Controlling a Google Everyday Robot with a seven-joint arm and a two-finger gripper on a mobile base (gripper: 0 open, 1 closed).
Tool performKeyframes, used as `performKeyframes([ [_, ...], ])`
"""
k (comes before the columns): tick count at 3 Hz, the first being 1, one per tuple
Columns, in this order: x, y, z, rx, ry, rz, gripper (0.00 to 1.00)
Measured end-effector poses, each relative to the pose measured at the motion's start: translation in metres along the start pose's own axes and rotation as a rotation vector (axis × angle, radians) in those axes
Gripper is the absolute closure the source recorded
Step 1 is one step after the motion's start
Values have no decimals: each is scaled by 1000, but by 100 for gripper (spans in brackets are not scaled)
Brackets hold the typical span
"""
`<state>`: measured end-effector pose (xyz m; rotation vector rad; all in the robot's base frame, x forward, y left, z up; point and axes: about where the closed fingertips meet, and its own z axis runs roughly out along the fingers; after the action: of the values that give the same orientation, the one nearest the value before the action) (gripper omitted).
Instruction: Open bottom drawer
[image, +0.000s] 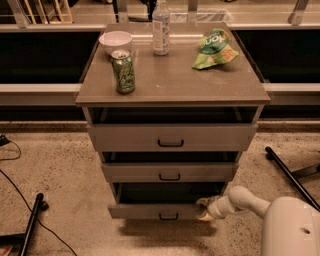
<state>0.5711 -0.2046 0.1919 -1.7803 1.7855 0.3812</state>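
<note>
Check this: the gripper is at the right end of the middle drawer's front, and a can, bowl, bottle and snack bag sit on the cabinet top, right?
Wrong drawer: the camera view shows the gripper at the right end of the front of the bottom drawer. The can, bowl, bottle and snack bag do sit on the cabinet top.

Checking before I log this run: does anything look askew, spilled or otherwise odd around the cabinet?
Nothing is spilled or toppled. One oddity: the gripper sits at the right end of the bottom drawer, well off its black pull. The can and bottle on top stand upright.
</note>
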Motion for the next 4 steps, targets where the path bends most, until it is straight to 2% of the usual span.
performKeyframes([
  [1,-14,42,-8,-77,16,-6,52],
  [2,-25,67,-16,-106,18,-10,52],
  [3,-48,82,-30,-95,13,-42,52],
  [4,-69,74,-47,-40,12,-75,47],
])
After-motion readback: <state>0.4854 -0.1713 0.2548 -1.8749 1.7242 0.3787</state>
